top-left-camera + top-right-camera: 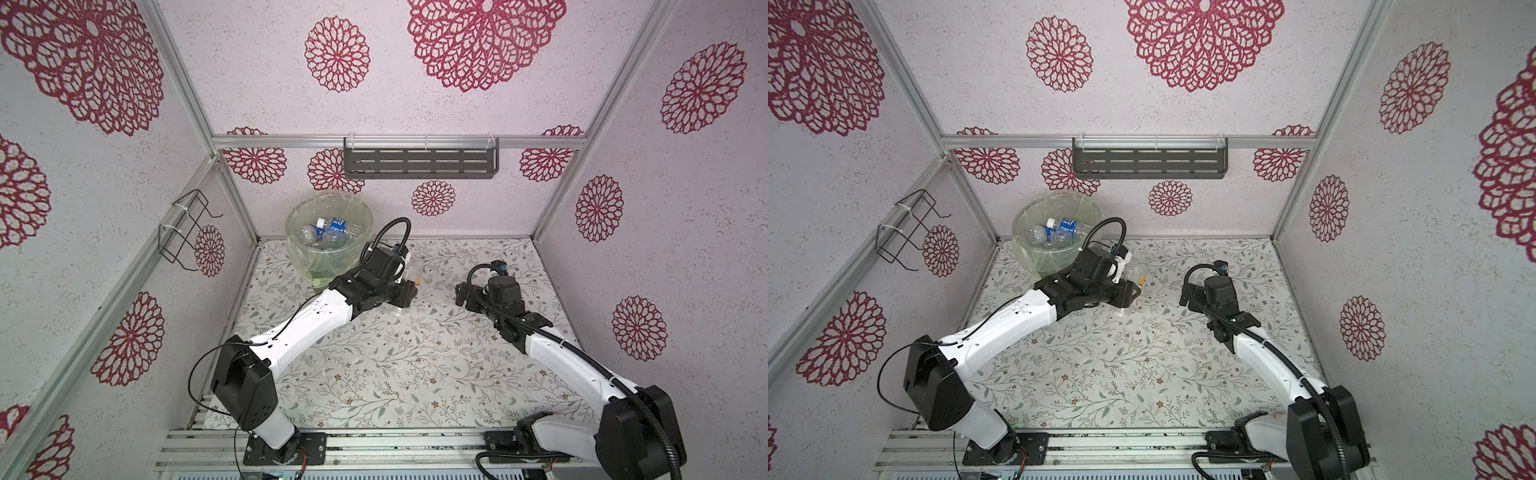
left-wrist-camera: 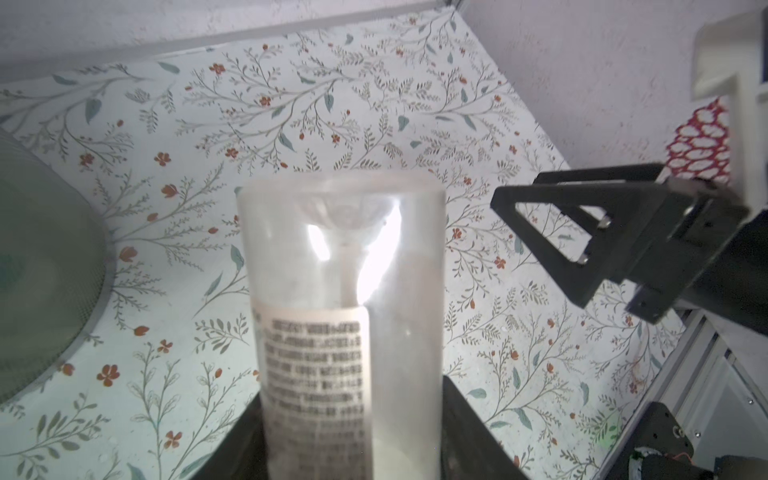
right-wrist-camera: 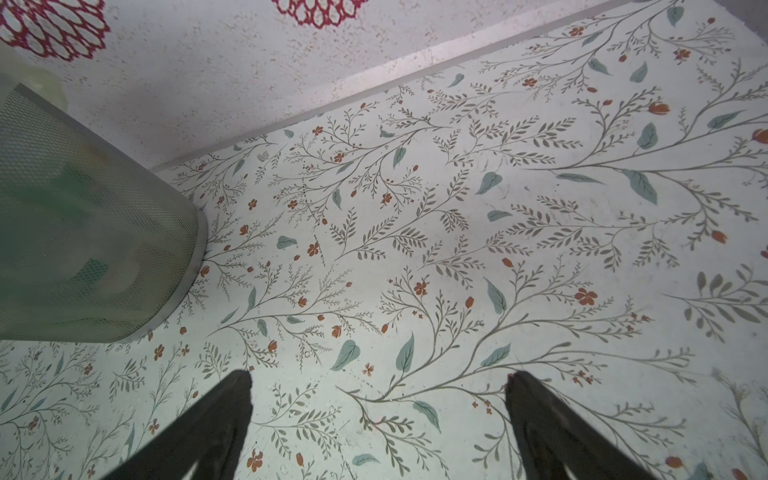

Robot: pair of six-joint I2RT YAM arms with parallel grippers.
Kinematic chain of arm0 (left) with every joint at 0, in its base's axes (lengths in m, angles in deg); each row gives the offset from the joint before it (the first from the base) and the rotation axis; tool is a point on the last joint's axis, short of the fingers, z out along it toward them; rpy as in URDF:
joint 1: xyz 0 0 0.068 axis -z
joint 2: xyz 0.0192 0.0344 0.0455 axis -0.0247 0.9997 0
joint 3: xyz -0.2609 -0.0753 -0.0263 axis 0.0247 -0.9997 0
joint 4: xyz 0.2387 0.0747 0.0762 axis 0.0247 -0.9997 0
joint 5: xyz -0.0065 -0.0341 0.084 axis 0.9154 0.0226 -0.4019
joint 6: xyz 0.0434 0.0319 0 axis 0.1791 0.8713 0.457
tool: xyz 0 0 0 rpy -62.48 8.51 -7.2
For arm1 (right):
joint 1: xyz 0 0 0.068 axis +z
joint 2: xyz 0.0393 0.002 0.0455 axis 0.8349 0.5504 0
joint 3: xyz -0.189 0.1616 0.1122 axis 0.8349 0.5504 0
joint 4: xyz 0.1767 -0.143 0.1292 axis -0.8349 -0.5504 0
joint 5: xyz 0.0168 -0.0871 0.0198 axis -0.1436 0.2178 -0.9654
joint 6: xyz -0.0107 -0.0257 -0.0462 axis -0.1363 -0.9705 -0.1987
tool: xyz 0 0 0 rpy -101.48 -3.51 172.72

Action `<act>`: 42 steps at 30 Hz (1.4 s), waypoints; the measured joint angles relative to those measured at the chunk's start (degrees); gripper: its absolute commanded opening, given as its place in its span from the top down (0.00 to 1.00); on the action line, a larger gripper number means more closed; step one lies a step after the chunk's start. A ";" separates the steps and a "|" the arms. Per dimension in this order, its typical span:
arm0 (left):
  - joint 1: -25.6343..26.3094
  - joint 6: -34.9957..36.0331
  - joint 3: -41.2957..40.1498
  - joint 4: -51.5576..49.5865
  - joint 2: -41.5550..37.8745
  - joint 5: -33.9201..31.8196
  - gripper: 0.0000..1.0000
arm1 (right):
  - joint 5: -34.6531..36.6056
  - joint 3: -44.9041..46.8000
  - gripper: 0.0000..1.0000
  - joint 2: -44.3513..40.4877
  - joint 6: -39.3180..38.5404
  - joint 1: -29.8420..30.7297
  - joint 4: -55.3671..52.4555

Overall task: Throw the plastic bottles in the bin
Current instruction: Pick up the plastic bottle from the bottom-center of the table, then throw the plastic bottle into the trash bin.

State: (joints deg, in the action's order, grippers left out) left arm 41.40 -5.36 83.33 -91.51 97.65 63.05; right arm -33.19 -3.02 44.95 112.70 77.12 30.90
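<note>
The table (image 1: 415, 365) has a pale top with a print of thin grey twigs, green leaves and small red flowers all over it. Both top views show it whole (image 1: 1121, 374), and each wrist view shows a part of it up close (image 2: 166, 208) (image 3: 457, 249).

1 thing stands right on it: the bin (image 1: 307, 266). It is round, grey-green and see-through, and it stands upright in the far left corner (image 1: 1025, 257). In the wrist views its fine mesh wall (image 3: 83, 228) (image 2: 41, 270) comes down to a round foot that touches the table.
</note>
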 measured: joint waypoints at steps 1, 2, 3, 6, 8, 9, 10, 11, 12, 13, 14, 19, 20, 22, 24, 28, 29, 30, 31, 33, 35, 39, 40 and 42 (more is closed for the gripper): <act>-0.48 -0.35 0.00 0.83 -0.55 0.11 0.56 | -0.02 0.00 0.01 0.00 0.13 -0.04 0.11; -0.85 -0.66 0.00 1.38 -0.94 0.13 0.56 | -0.04 0.00 0.01 0.07 0.24 -0.07 0.20; -1.27 -1.03 0.02 2.08 -1.38 0.11 0.56 | -0.13 0.00 0.01 0.15 0.48 -0.11 0.22; -2.29 -1.84 0.24 3.54 -2.56 -0.20 0.56 | -0.28 0.00 0.01 0.48 0.61 -0.17 0.22; -2.91 -2.45 0.61 3.89 -3.39 -0.66 0.56 | -0.42 0.00 0.01 0.50 0.72 -0.24 0.22; -3.26 -2.69 0.81 3.98 -3.98 -0.81 0.56 | -0.44 0.02 0.01 0.50 0.81 -0.26 0.22; -3.69 -3.02 0.83 4.17 -4.81 -1.09 0.56 | -0.46 0.02 0.01 0.50 0.96 -0.26 0.24; -4.07 -3.26 0.83 4.17 -5.51 -1.31 0.56 | -0.50 0.02 0.01 0.50 1.01 -0.26 0.24; -4.50 -3.58 0.81 4.17 -6.45 -1.66 0.56 | -0.50 0.04 0.01 0.50 1.01 -0.28 0.24; -5.07 -3.96 0.79 4.15 -7.76 -2.21 0.56 | -0.55 0.07 0.01 0.50 1.03 -0.31 0.24; -5.68 -4.33 0.63 4.15 -9.11 -2.62 0.56 | -0.57 0.13 0.01 0.50 1.03 -0.33 0.28; -8.37 -6.47 -2.97 3.78 -17.77 -6.40 0.57 | -0.59 0.85 0.01 0.50 1.05 -0.44 0.72; -8.85 -6.97 -4.07 3.41 -19.67 -7.37 0.57 | -0.61 0.98 0.01 0.50 1.07 -0.46 0.74; -9.77 -8.17 -6.21 2.45 -23.17 -9.25 0.57 | -0.66 1.05 0.01 0.52 1.14 -0.55 0.90; -10.84 -9.70 -8.17 1.42 -26.23 -10.82 0.57 | -1.03 1.05 0.01 0.61 1.18 -0.59 1.38; -12.61 -13.22 -12.35 -0.46 -32.00 -13.62 0.57 | -1.51 1.05 0.01 1.27 1.57 -0.66 1.75; -12.83 -14.10 -13.31 -0.98 -33.31 -14.49 0.57 | -1.55 1.05 0.01 1.60 1.62 -0.68 1.90; -13.03 -14.73 -13.94 -1.42 -34.23 -15.17 0.57 | -1.66 1.05 0.01 1.88 1.64 -0.70 1.97; -13.27 -15.43 -14.38 -2.16 -35.04 -15.89 0.57 | -1.73 1.05 0.01 2.16 1.66 -0.72 2.08; -13.79 -16.72 -14.71 -3.04 -36.00 -16.92 0.57 | -1.95 1.05 0.01 2.58 1.99 -0.74 2.38; -15.23 -18.71 -14.45 -3.52 -35.95 -17.46 0.56 | -2.16 1.05 0.01 2.67 2.08 -0.76 2.62; -19.89 -22.56 -10.16 -4.22 -31.85 -16.50 0.55 | -2.67 1.05 0.01 2.67 2.34 -0.81 3.10; -20.94 -23.08 -8.66 -4.09 -30.36 -15.82 0.55 | -2.75 1.05 0.01 2.67 2.51 -0.85 3.19; -23.39 -23.82 -4.35 -3.30 -26.12 -13.90 0.53 | -2.93 1.05 0.01 2.67 2.75 -0.87 3.34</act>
State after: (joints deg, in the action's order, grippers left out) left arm 18.02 -29.18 78.98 -94.81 71.53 49.15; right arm -36.12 -1.97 47.62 115.46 76.24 34.25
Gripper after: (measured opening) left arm 0.542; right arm 0.989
